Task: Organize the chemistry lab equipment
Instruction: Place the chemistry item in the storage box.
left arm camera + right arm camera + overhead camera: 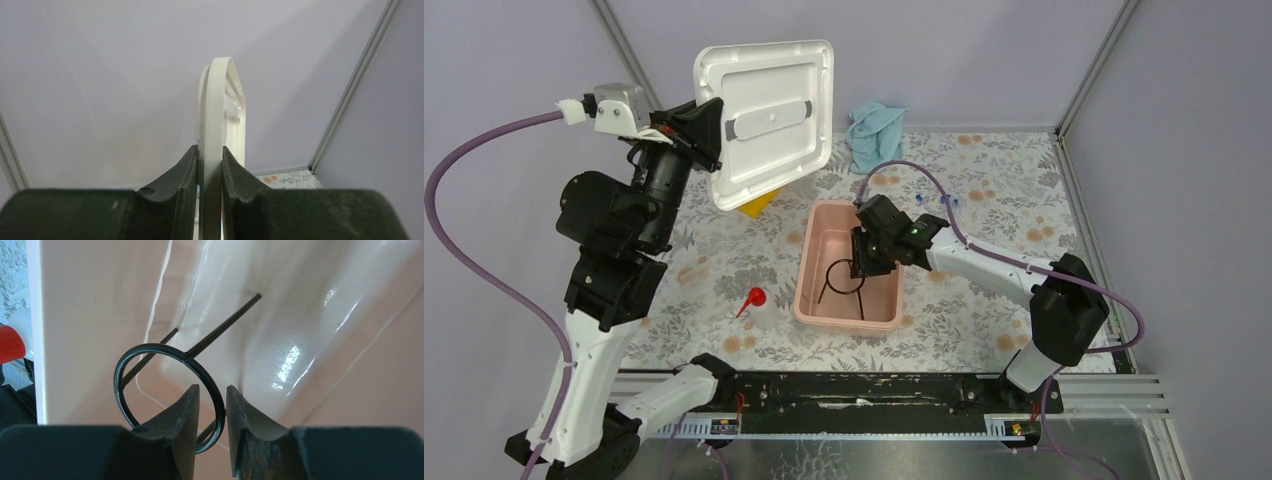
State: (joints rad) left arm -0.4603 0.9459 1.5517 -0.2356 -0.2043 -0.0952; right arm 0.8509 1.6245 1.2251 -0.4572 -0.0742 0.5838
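Bright, even overhead light is filling the enclosure; shadows are falling soft and faint on the table [984, 190]; white glare is streaking the glossy pink bin [295, 360]; the nearest foreground is going soft in both wrist views.

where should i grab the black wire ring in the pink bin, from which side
Probably the black wire ring at its hoop, from above: the pink bin walls block any side approach, and the thin wire suits a pinch across it.
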